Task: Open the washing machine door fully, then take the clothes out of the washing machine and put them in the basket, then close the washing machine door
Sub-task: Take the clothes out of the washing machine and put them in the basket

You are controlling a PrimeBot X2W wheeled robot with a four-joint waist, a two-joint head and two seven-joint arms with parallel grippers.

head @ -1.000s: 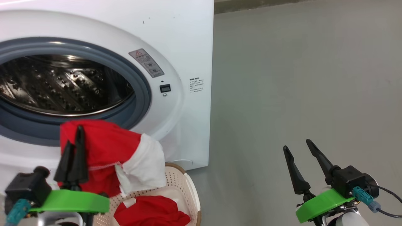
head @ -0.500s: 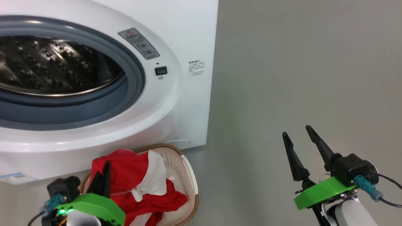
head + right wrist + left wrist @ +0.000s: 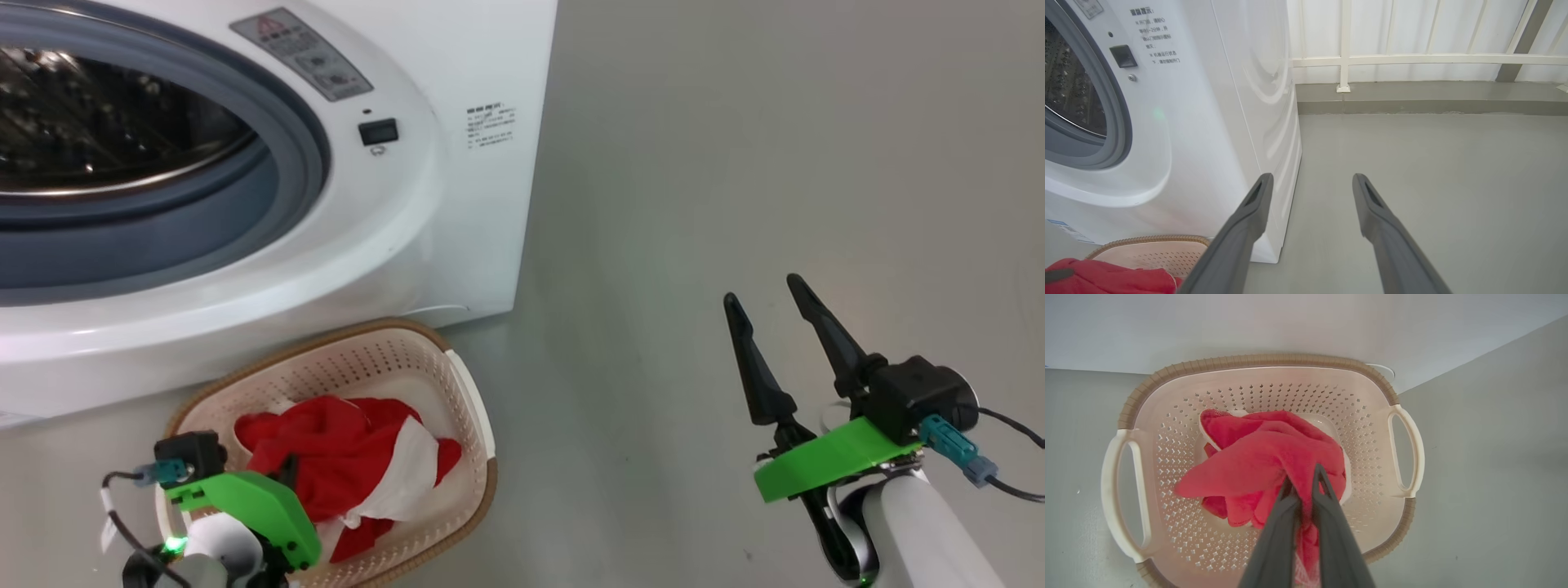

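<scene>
The red and white clothes lie piled in the cream basket on the floor below the washing machine. My left gripper reaches down into the basket. In the left wrist view the left gripper is shut on a fold of the red clothes inside the basket's brown rim. My right gripper hangs open over bare floor to the right, holding nothing. The steel drum stands open behind its grey ring. The washing machine door is out of view.
Grey floor stretches to the right of the machine. In the right wrist view a white railing and a low kerb close off the far side, and the basket's corner sits by the machine's base.
The head camera has tilted down. My left gripper has carried the red and white garment from in front of the drum opening down into the basket. The right gripper has stayed open.
</scene>
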